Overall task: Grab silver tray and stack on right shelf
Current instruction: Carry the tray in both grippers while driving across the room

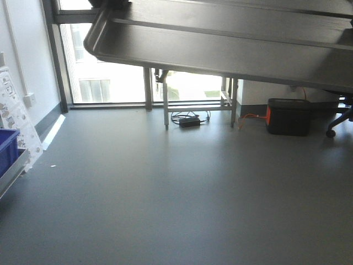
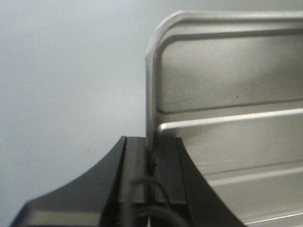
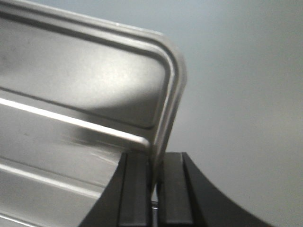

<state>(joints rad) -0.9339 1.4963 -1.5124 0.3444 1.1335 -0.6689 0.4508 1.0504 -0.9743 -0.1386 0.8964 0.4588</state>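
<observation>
A: How much is done?
B: The silver tray (image 1: 220,49) is held aloft, its rim clamped at one end by the left gripper (image 2: 150,149) and at the other by the right gripper (image 3: 154,165).
A: And what is left?
B: No right shelf is seen; the stacking is judged not yet done.

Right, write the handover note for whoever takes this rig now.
Grippers: the left gripper is shut on the rim of the silver tray near one corner. The right gripper is shut on the rim near a corner at the other end.
Tray: held up between both arms above the floor, slanting in the front view.
The right shelf is not in view in any camera.
Done: grabbed and lifted.
Left: carry it to the shelf, stack it, release.
</observation>
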